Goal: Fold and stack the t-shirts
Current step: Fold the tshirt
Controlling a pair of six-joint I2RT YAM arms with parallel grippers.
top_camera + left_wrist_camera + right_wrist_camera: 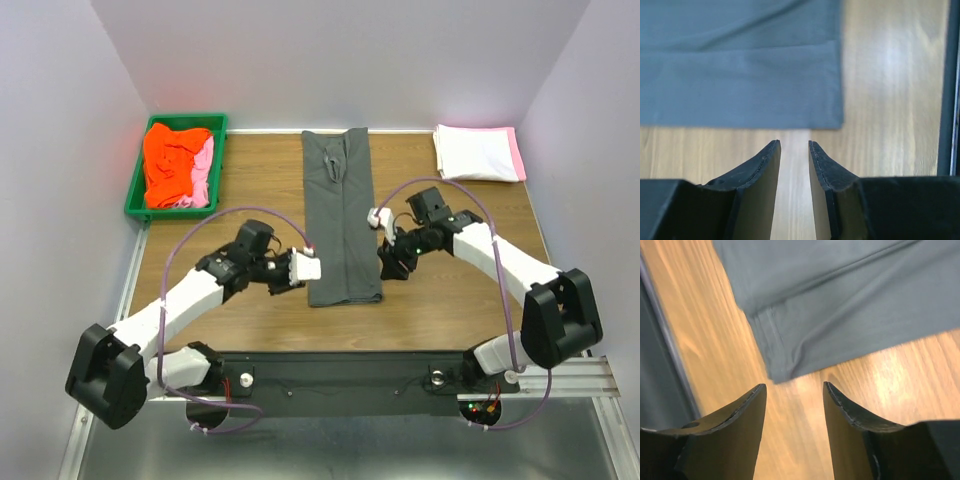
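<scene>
The grey t-shirt (340, 215) lies in the middle of the worktop (450, 290), folded lengthwise into a long narrow strip that runs from the far edge toward the arms. Its far end is bunched and creased, so the collar and sleeves cannot be made out there.

The left gripper (794, 146) hovers beside the strip's near left corner. In the left wrist view its two fingers stand slightly parted with only bare wood in the gap, grasping nothing. The hem lies just ahead of the fingertips, apart from them, and the rest of the cloth is cut off by the top and left of the frame.

The right gripper (794, 387) is at the strip's right edge near the bottom. Its fingers are spread wider and also hold nothing. That view is blurred: a folded corner with a stitched seam shows just beyond the tips, not touching them. From above, its dark fingers are hard to tell from the arm.

Far left, a green bin (134, 190) holds a crumpled orange-red t-shirt (170, 160) and a pink t-shirt (203, 170), mostly hidden beneath it. Far right lies a folded white t-shirt (475, 152); a pink layer (518, 155) under it shows only as a strip along its right side.
</scene>
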